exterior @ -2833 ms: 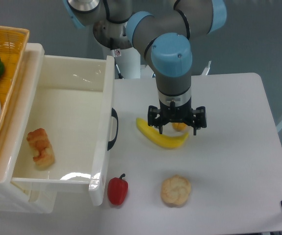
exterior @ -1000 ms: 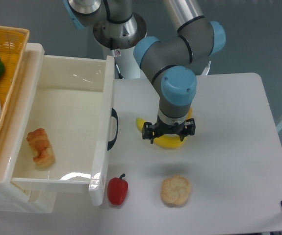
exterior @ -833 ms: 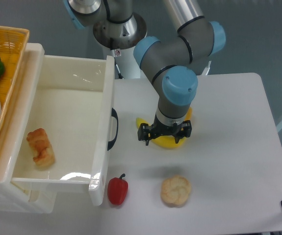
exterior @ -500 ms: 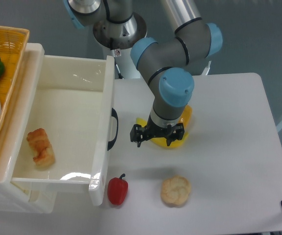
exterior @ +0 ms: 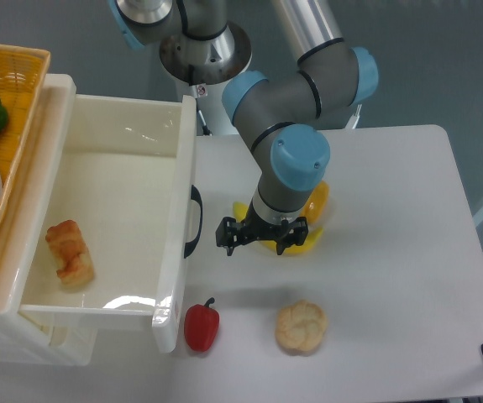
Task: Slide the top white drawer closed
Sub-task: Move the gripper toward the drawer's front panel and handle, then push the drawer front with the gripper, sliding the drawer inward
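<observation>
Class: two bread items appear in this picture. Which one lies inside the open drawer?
The elongated pastry lies inside the top white drawer, near its left wall. The round bun sits on the table, right of the red pepper.

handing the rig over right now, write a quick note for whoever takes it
Gripper: empty, fingers look spread, low over the table, above the banana, apart from the black handle.
Top white drawer: pulled fully out, a pastry inside.
Done: nothing shut so far.
Left: reach the drawer front and push it in. Mind the red pepper close by the front's near corner.
</observation>
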You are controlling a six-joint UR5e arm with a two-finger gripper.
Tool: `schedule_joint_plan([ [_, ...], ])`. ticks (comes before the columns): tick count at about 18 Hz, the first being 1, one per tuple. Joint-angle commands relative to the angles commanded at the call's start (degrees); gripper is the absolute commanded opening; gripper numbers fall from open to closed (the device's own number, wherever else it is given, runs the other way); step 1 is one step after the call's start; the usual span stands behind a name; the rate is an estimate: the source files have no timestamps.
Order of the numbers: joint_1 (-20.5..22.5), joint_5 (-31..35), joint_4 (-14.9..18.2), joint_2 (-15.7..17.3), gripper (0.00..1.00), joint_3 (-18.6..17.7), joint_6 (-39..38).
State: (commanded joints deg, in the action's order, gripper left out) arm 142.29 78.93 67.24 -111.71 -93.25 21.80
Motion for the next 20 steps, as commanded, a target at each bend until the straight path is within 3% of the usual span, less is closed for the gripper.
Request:
schedule_joint_plan([
  [20,-2.02,-1.32,0.00,0.09,1.00,0.00,-0.09],
])
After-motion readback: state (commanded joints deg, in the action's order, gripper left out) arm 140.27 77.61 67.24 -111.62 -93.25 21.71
